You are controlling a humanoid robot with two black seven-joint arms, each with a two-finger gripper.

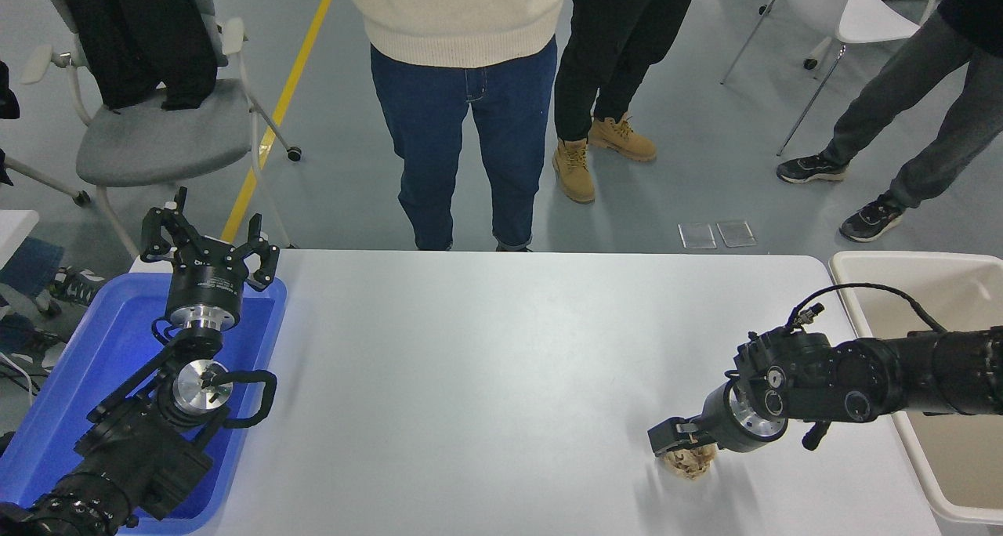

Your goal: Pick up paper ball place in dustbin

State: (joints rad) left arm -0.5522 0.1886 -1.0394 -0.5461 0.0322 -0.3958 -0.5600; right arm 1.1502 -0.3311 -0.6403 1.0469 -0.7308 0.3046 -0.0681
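The right gripper is seen low over the paper ball, fingers straddling its top; whether grip is closed cannot be told. The ball is resting on the white table, near the dustbin. The left gripper is parked, fingers spread, above the blue tray.

lab | grey floor, yellow line (taped), office chairs, onlookers

Two matte black arms. Left end effector, at left of frame: pronged black fingers, cylindrical black body, polished silver wrist ring, black cable loop. Right end effector, lower right: silver collar, round black joints, thin black cable arcing overhead.
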